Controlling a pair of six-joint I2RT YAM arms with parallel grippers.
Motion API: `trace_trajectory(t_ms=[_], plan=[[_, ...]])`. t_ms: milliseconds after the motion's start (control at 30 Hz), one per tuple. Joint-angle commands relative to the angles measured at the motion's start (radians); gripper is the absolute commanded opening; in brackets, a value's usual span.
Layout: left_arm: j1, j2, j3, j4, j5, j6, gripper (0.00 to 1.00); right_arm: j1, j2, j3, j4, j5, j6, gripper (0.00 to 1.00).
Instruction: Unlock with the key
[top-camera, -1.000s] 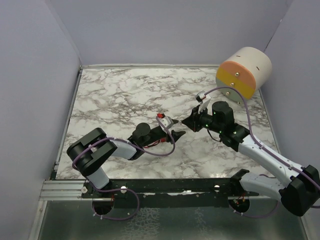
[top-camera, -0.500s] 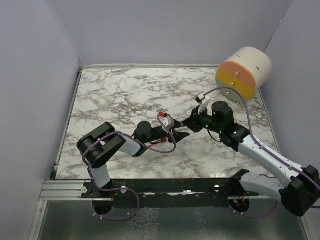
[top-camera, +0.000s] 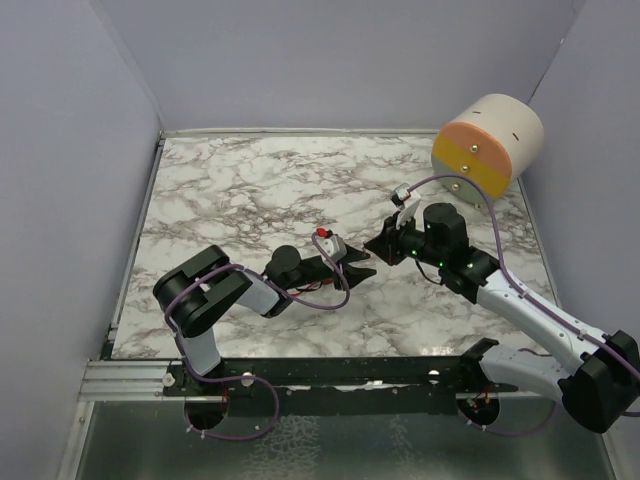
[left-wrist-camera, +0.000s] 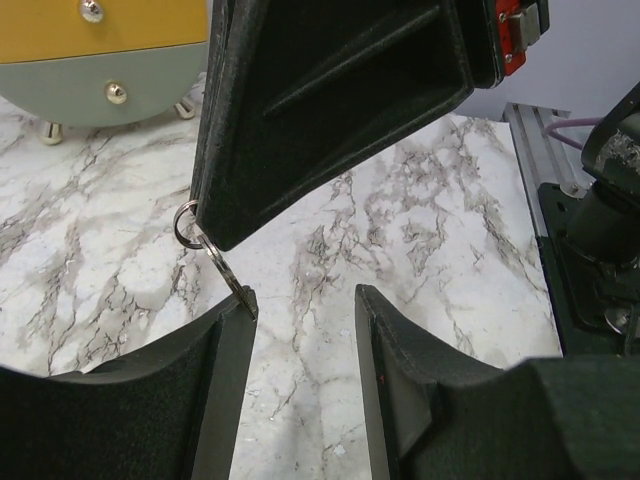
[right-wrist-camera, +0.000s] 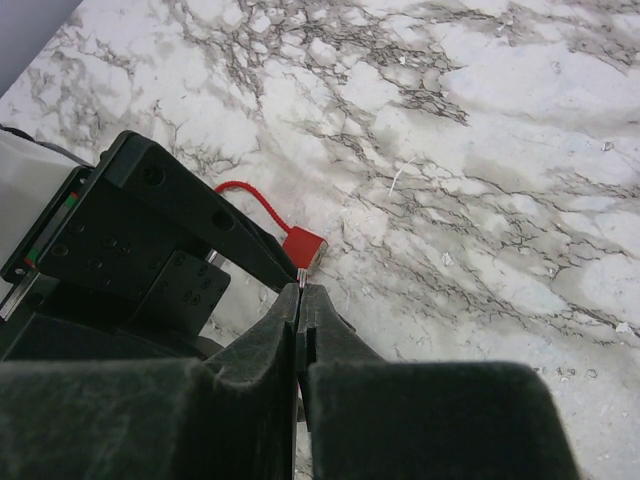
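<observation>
My right gripper (right-wrist-camera: 301, 291) is shut on the key; a sliver of metal shows at its fingertips. In the left wrist view the key (left-wrist-camera: 228, 278) hangs by its ring (left-wrist-camera: 186, 222) from the right gripper's finger (left-wrist-camera: 330, 110), its tip touching my left gripper's left finger (left-wrist-camera: 215, 360). My left gripper (left-wrist-camera: 305, 300) is open and empty, well above the marble just below the right gripper. In the top view the two grippers, left (top-camera: 362, 270) and right (top-camera: 372, 245), meet at mid-table. A small red block with a red cord (right-wrist-camera: 303, 245) lies just beyond the right fingertips; I cannot tell whether it is the lock.
A round cabinet (top-camera: 487, 140) with an orange and yellow front and metal knobs stands at the back right; it also shows in the left wrist view (left-wrist-camera: 100, 50). Grey walls enclose the marble table (top-camera: 260, 190). A metal rail (top-camera: 130, 378) runs along the near edge.
My left arm's elbow has swung right, toward the table's middle, and its gripper shifted slightly under the right gripper. The right arm has barely moved and still holds the key.
</observation>
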Motion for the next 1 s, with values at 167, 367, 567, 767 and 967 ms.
trace_trajectory(t_ms=[167,367,567,767,967], plan=[[0.003,-0.036,-0.004,0.014,-0.035,-0.001,0.41,0.009,-0.001,0.014,-0.018,0.020,-0.013,0.01],[0.002,-0.048,-0.006,-0.012,-0.078,0.005,0.34,0.009,-0.003,0.012,-0.022,0.021,-0.017,0.01],[0.003,-0.047,0.000,-0.029,-0.086,0.008,0.27,0.009,-0.003,0.008,-0.024,0.023,-0.018,0.01],[0.005,-0.049,-0.005,-0.041,-0.099,0.010,0.20,0.009,-0.007,0.006,-0.028,0.031,-0.018,0.01],[0.007,-0.052,-0.011,-0.048,-0.113,0.013,0.15,0.009,-0.006,0.003,-0.031,0.036,-0.020,0.01]])
